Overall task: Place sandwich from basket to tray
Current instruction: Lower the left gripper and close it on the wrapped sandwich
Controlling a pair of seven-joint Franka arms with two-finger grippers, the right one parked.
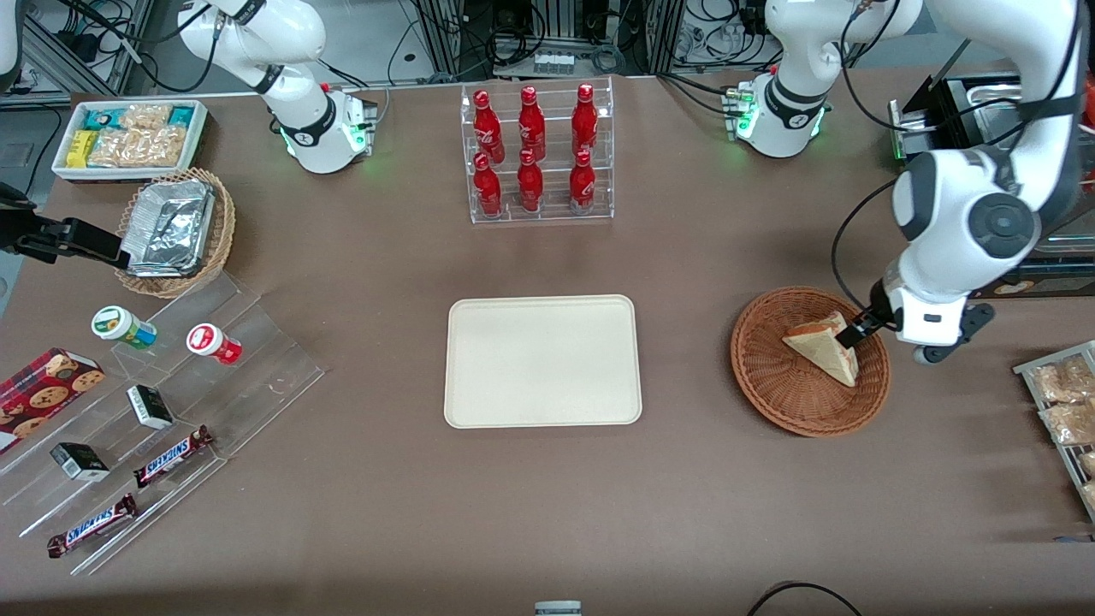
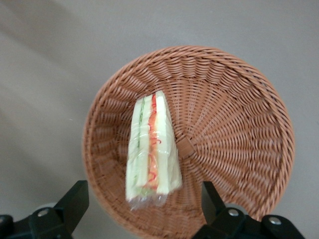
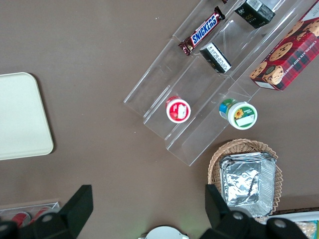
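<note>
The sandwich (image 1: 825,349), a pale wedge in clear wrap with red and green filling along its cut edge (image 2: 152,149), lies in the round brown wicker basket (image 1: 770,385) toward the working arm's end of the table. My gripper (image 1: 853,331) hangs high over the basket, at the sandwich's end farther from the front camera. In the left wrist view the gripper (image 2: 143,191) is open, its black fingers (image 2: 75,199) standing wide on either side of the wrapped end without touching it, above the basket (image 2: 234,124). The cream tray (image 1: 542,360) lies bare at mid-table, beside the basket.
A clear rack of red bottles (image 1: 537,154) stands farther from the front camera than the tray. Toward the parked arm's end are a foil-container basket (image 1: 175,231), a white snack bin (image 1: 128,137) and stepped acrylic shelves (image 1: 171,411). A rack of packets (image 1: 1065,411) sits at the working arm's end.
</note>
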